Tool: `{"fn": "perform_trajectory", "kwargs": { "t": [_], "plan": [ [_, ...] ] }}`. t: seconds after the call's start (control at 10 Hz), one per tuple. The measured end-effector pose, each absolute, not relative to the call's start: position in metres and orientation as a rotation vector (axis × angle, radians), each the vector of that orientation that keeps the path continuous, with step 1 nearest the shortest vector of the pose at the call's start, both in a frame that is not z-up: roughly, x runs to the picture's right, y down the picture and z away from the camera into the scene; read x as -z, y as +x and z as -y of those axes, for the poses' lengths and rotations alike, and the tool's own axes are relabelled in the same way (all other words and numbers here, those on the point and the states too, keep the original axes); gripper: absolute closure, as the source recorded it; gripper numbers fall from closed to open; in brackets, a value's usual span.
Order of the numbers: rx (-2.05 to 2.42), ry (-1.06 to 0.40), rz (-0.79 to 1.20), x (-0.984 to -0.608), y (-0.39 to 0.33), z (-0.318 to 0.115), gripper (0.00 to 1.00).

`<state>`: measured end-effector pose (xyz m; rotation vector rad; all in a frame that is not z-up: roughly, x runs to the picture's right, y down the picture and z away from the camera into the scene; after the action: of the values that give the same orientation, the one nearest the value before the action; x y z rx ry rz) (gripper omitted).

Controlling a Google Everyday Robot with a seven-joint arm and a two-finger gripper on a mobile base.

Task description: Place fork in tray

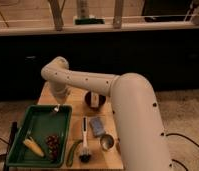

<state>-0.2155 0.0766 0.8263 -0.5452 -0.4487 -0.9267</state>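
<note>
The dark green tray lies on the left part of the wooden table. The fork, small and pale, shows at the tray's far right corner, right under my gripper. The gripper hangs from the white arm's wrist above that corner. I cannot tell whether the fork touches the tray or hangs from the gripper.
In the tray lie a corn cob and dark grapes. Right of it are a green vegetable, a white-handled brush, a blue sponge, a metal cup and a dark bowl. The big arm covers the table's right side.
</note>
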Motion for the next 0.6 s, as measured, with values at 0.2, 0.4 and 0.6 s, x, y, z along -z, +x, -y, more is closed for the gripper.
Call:
{"fn": "perform_trajectory", "kwargs": {
  "t": [0.2, 0.4, 0.6],
  "plan": [
    [0.964, -0.544, 0.461, -0.821, -0.222, -0.082, 1.0],
    [0.998, -0.54, 0.481, -0.817, -0.231, -0.088, 1.0],
    [1.029, -0.54, 0.503, -0.814, -0.239, -0.094, 1.0]
  ]
}}
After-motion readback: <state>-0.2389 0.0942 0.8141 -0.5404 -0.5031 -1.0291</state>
